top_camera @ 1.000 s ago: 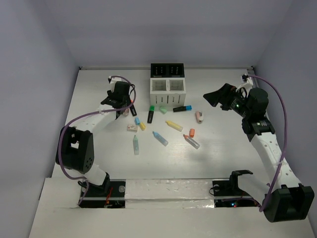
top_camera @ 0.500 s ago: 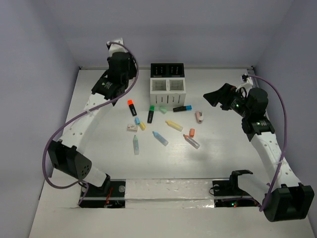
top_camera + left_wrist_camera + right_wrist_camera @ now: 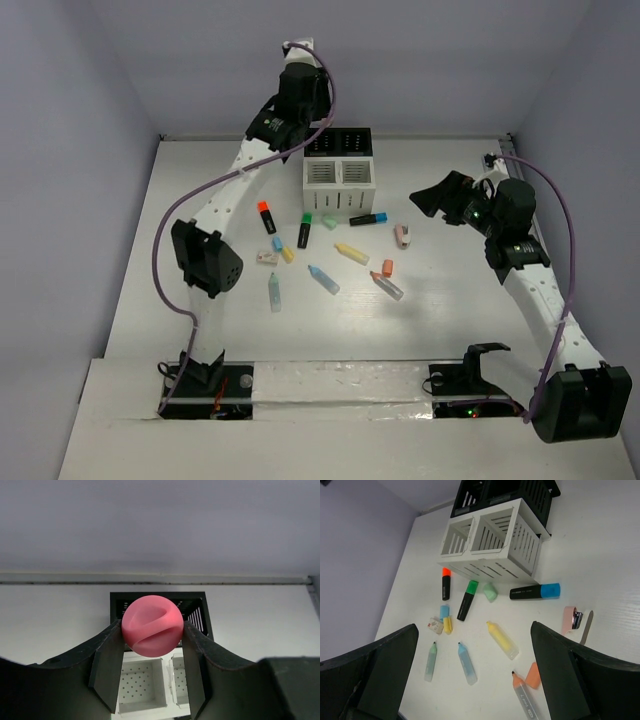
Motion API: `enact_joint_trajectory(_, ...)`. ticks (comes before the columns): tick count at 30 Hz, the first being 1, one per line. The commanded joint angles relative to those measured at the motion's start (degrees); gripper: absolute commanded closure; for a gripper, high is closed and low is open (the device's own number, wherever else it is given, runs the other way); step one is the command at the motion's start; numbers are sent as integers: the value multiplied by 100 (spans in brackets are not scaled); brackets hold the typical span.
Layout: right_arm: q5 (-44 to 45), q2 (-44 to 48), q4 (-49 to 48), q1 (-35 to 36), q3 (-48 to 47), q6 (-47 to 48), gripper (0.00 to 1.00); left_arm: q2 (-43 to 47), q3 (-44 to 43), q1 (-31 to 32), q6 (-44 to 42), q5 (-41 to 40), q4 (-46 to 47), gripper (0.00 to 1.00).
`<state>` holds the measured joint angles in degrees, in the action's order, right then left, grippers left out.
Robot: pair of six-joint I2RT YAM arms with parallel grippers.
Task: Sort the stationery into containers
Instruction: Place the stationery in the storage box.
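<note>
My left gripper [image 3: 152, 636] is shut on a round pink piece [image 3: 152, 626] with a curved groove. It hangs high above the containers [image 3: 340, 172]. Below the jaws lie a black compartment [image 3: 194, 606] and two white ones [image 3: 142, 680]. In the top view the left gripper [image 3: 297, 98] is over the organizer's back left corner. My right gripper [image 3: 432, 197] stands open to the right of the organizer, empty. Loose stationery lies in front: a yellow highlighter [image 3: 502, 640], a blue one [image 3: 466, 662], a green one [image 3: 431, 662], an orange one [image 3: 524, 697], and black markers [image 3: 467, 600].
A blue-capped black marker [image 3: 369, 219], a pink item [image 3: 400, 236], an orange cap [image 3: 387, 267] and small blue, yellow and white bits [image 3: 272, 252] lie in front of the organizer. Walls close the table at the back and both sides.
The left arm has risen from the table's left side and swung right, to above the organizer, carrying the pink piece. The right arm has stayed put.
</note>
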<state>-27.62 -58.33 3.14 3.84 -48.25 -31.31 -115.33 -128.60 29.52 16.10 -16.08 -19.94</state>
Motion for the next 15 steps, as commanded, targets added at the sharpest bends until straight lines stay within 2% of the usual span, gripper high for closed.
enact_joint_trajectory(1, -51, -12, -437, 38, 52, 55, 0, -129, -649, -7, -98, 218, 166, 95)
enact_joint_trajectory(9, -104, -56, -489, 91, 79, 37, 0, -455, -483, 211, 34, 877, 807, 95)
enact_joint_trajectory(15, -112, -47, -481, 91, 79, 28, 0, -964, -710, 353, -37, 799, 949, 94)
